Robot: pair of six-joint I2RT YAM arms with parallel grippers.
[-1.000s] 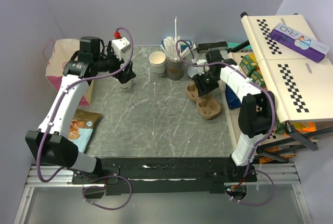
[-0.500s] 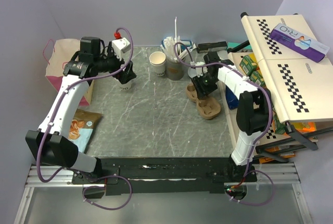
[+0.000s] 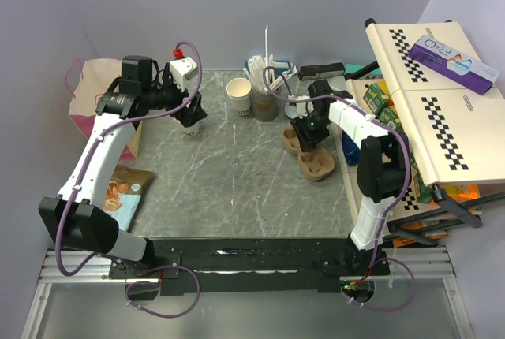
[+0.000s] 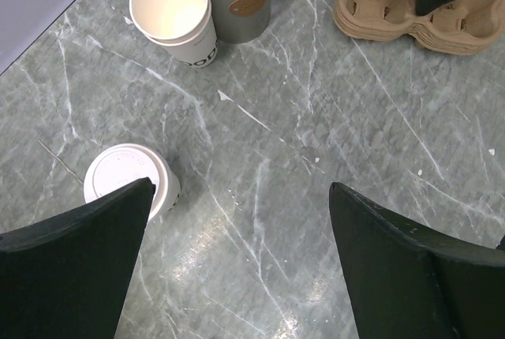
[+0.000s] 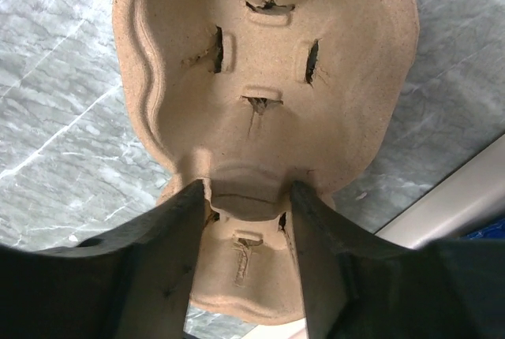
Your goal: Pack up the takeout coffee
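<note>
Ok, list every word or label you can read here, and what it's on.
"RO": white letters on the purple box, far right; smaller print unreadable.
"OOD": partial dark print on the open paper cup.
Tan label on the grey cup: too blurred.
White lid: embossed marks, unreadable.

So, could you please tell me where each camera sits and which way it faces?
Top external: fixed above and behind the bases, looking down on the table; both arms show, with left end effector and right end effector.
Left wrist: on the left arm, looking down at the lidded cup and open cup; its own fingers frame the bottom.
Right wrist: close above the cardboard tray, looking down; its fingers flank the tray's narrow middle.
Shared: top external and left wrist both show tray, cups, right end effector.
</note>
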